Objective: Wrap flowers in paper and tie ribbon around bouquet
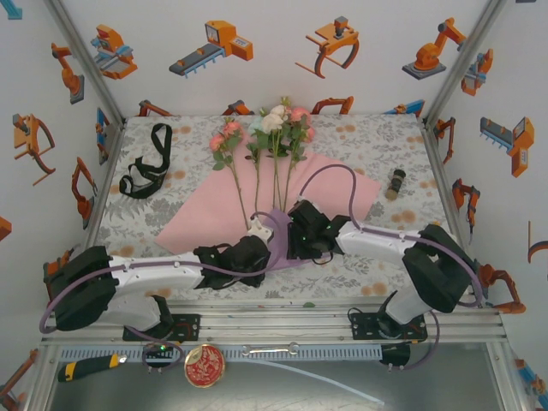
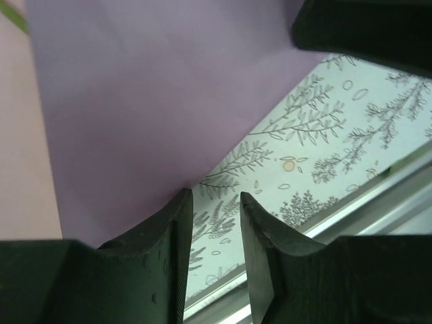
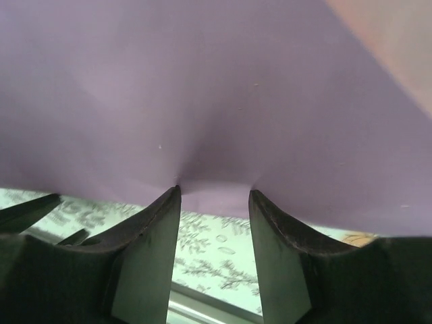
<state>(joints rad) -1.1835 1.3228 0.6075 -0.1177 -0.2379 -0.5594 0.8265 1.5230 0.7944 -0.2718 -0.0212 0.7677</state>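
left claw [image 2: 216, 197], right claw [image 3: 214, 192] at paper [image 1: 199, 224] edge | ribbon [image 1: 159, 147] far left

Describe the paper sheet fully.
The thin paper sheet lies mostly flat and diagonal on the fern-printed tablecloth, pink face up, matte and smooth. Its near corner is turned up, showing the lilac underside. The artificial roses lie on it, stems pointing toward that corner. The left hand and right hand meet the lilac edge with fingers apart; it puckers between the right hand's tips.
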